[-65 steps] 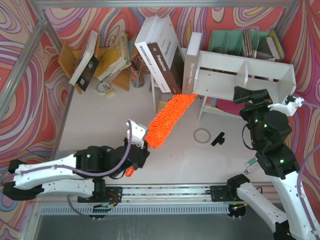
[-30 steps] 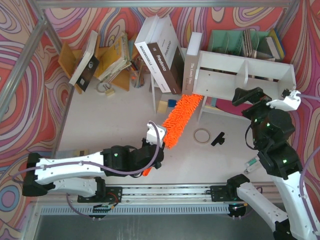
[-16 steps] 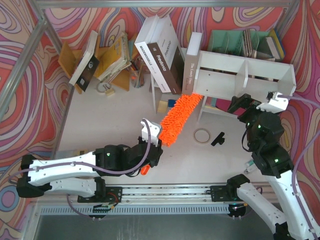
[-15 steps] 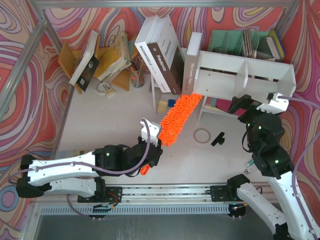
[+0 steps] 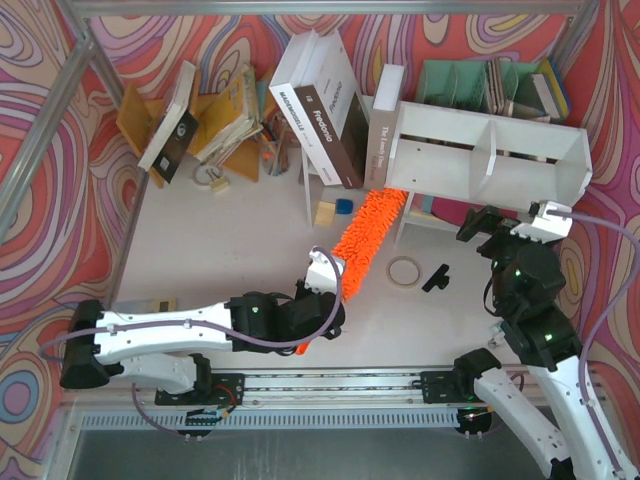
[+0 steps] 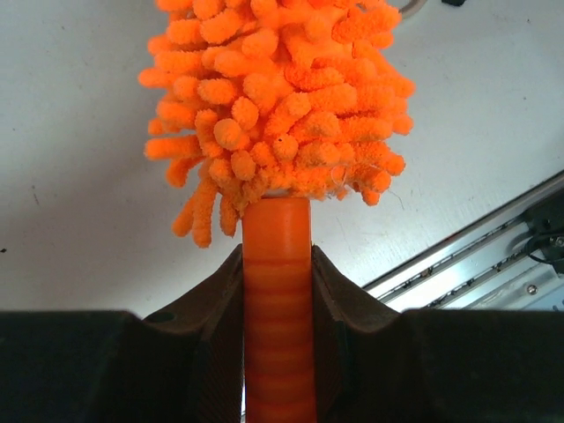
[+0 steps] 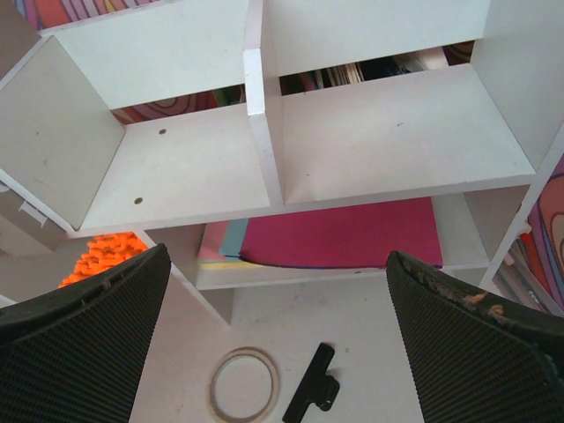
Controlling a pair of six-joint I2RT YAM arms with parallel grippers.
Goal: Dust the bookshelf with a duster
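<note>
Near table front, left arm stretched rightward, jaws gripping duster, right jaws wide.

Bright orange duster, shaggy head on a ribbed handle, gripped at the handle, slanting from centre toward one o'clock, tip just under the left lower corner of the bookshelf. White boards, two open compartments, one middle divider, at two o'clock.

Bright, even light; soft shadows, all views sharp.
</note>
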